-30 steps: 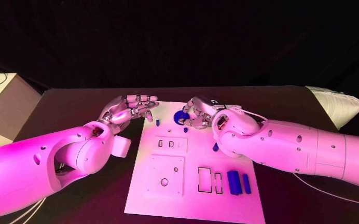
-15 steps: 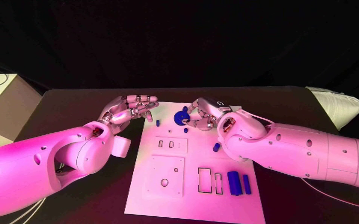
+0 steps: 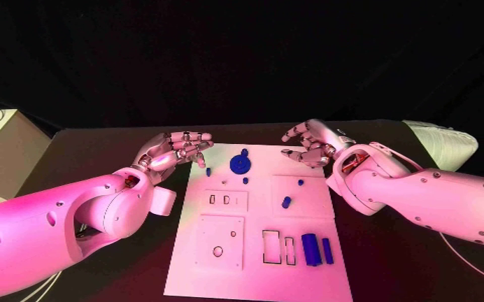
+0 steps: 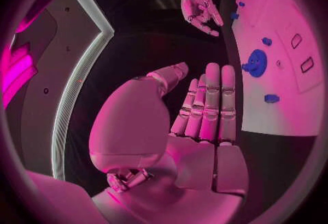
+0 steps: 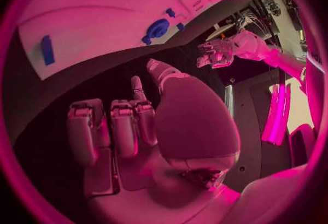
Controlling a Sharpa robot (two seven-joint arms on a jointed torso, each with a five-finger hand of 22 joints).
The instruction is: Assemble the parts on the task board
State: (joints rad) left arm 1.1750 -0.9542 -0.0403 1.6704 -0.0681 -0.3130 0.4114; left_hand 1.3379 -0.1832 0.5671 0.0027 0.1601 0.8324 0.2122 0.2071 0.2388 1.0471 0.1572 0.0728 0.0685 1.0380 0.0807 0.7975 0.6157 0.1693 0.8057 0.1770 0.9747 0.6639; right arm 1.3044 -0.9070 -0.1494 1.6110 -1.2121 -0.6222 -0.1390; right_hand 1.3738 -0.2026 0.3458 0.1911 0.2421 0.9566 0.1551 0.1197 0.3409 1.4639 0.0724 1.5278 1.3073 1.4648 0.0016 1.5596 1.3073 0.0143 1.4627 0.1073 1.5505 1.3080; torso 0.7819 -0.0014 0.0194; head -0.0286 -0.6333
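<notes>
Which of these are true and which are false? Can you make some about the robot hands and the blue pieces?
1. The right hand holds the round blue piece. False: it holds nothing, and the piece lies on the task board.
2. The left hand holds nothing. True.
3. Two long blue pieces lie side by side near the board's front edge. True.
4. The left hand rests on the board. False: it is beside the board's far left corner.

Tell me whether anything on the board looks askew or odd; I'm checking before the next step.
Nothing stands out. The task board lies flat, the blue round part sits near its far edge, and both the left hand and the right hand hold nothing.
</notes>
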